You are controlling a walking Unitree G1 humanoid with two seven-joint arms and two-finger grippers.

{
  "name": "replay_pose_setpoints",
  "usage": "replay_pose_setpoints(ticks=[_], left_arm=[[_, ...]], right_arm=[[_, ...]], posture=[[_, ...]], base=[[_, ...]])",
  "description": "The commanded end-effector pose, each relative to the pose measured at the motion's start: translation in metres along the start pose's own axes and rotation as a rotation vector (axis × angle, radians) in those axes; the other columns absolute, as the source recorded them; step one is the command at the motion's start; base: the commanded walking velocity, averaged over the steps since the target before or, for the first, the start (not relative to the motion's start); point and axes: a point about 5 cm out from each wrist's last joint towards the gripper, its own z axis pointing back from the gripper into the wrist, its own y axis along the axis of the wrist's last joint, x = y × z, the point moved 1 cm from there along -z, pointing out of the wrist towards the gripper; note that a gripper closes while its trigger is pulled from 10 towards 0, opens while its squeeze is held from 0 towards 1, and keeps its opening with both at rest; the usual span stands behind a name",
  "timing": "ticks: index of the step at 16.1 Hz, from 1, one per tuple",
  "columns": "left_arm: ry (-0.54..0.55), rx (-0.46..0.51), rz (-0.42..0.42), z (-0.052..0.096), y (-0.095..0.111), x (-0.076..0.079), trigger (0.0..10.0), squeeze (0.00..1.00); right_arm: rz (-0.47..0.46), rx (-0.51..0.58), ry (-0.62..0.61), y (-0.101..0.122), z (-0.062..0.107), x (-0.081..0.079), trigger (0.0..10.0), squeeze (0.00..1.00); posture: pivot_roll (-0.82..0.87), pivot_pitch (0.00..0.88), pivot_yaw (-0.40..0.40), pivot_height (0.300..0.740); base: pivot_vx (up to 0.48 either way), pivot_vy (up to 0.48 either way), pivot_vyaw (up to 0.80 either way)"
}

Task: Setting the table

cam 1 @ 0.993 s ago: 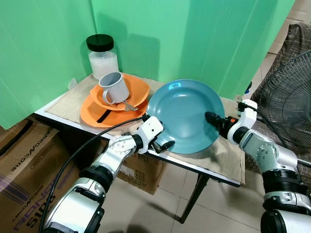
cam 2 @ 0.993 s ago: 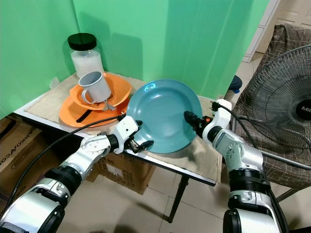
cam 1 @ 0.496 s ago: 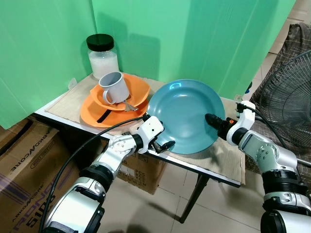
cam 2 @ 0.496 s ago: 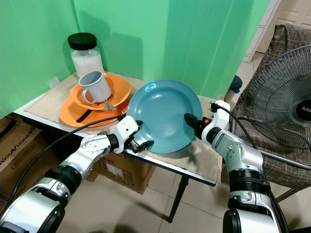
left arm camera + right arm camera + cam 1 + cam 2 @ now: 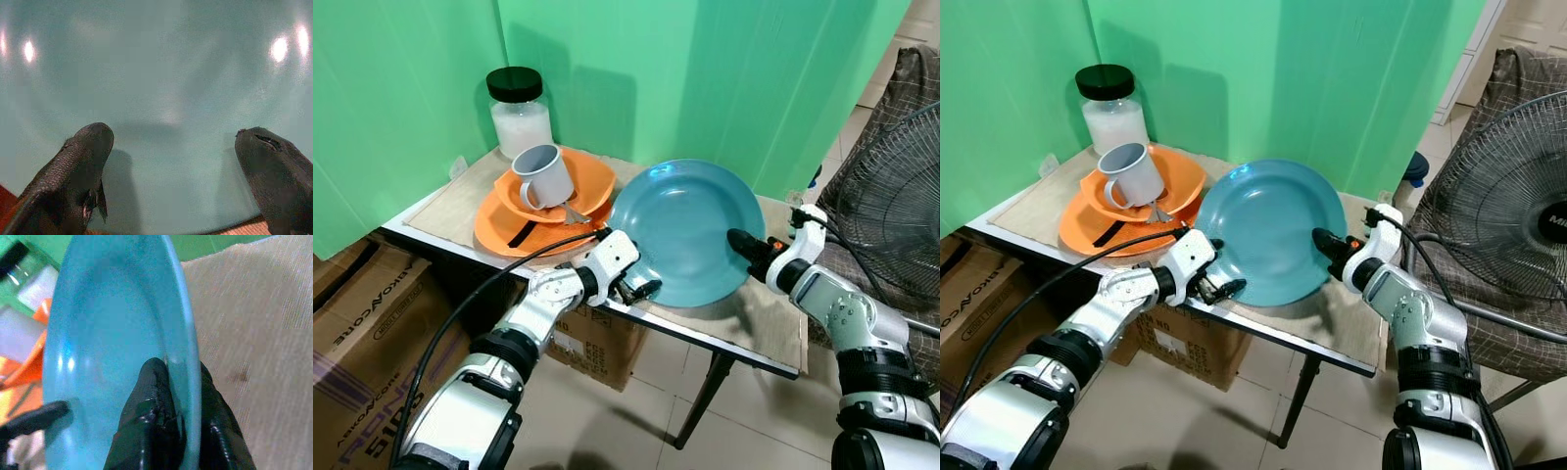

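Blue plate [image 5: 690, 230] held tilted, mug [image 5: 543, 176] in orange bowl [image 5: 592, 181]

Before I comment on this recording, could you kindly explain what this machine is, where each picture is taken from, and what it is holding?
It is a humanoid robot with two silver arms, each ending in a gripper of two black fingers. Two pictures come from cameras in its head, looking down at a small table covered by a beige mat. The other two come from cameras on its wrists.

The right gripper pinches the rim of a large round teal plate, which is tilted up off the mat. The left gripper is at the plate's lower edge with its fingers spread.

Beside the plate are stacked orange dishes holding a grey mug, with a black-lidded glass jar behind. A standing fan is at the right.
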Motion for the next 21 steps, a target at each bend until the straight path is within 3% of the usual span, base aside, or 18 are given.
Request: replay_pose_setpoints(ticks=[1, 5, 6, 8, 12, 13, 14, 17, 18, 21], left_arm=[[-0.01, -0.019, 0.019, -0.001, -0.001, 0.0, 10.0, 1.0], [0.027, 0.057, 0.024, -0.002, 0.013, -0.008, 10.0, 1.0], [0.054, 0.192, 0.068, -0.002, 0.035, -0.015, 10.0, 0.02], [0.057, 0.322, 0.09, 0.0, 0.057, -0.019, 10.0, 0.0], [0.026, 0.437, 0.073, 0.005, 0.082, -0.009, 10.0, 0.0], [0.024, 0.454, 0.051, 0.01, 0.09, -0.003, 10.0, 0.0], [0.046, 0.451, 0.034, 0.013, 0.093, -0.003, 10.0, 0.0], [0.267, 0.441, 0.026, 0.036, 0.099, -0.027, 10.0, 0.0], [0.342, 0.435, 0.041, 0.049, 0.097, -0.033, 10.0, 0.0], [0.454, 0.374, 0.061, 0.069, 0.084, -0.035, 10.0, 0.0]], right_arm=[[-0.005, 0.01, -0.021, 0.003, 0.003, 0.003, 0.0, 0.0], [-0.034, 0.069, -0.044, 0.01, 0.008, 0.006, 0.0, 0.0], [-0.038, 0.15, -0.087, 0.023, 0.017, 0.012, 0.0, 0.0], [-0.021, 0.216, -0.099, 0.037, 0.031, 0.014, 0.0, 0.0], [0.042, 0.32, -0.109, 0.054, 0.054, 0.009, 0.0, 0.0], [0.055, 0.449, -0.118, 0.071, 0.073, -0.001, 8.2, 0.0], [0.033, 0.506, -0.111, 0.079, 0.082, -0.004, 10.0, 0.0], [0.362, 0.581, -0.099, 0.082, 0.101, -0.041, 10.0, 0.0], [0.415, 0.592, -0.09, 0.075, 0.103, -0.057, 10.0, 0.0], [0.378, 0.678, -0.121, 0.066, 0.108, -0.073, 10.0, 0.0]], posture=[[0.01, 0.0, -0.033, 0.74], [0.01, 0.0, -0.03, 0.74], [0.03, 0.0, -0.035, 0.74], [0.03, 0.0, -0.036, 0.74], [0.04, 0.0, -0.025, 0.74], [0.03, 0.0, -0.013, 0.74], [0.02, 0.0, -0.008, 0.74], [0.01, 0.0, 0.007, 0.74], [0.01, 0.0, 0.0, 0.74], [0.01, 0.0, -0.006, 0.74]], base=[[0.0, 0.0, 0.0], [0.0, 0.0, 0.0], [0.0, 0.0, 0.0], [0.0, 0.0, 0.0], [0.0, 0.0, 0.0], [0.0, 0.0, 0.0], [0.0, 0.0, 0.0], [0.0, 0.0, -0.27], [0.0, 0.0, -0.8], [0.0, 0.0, -0.8]])
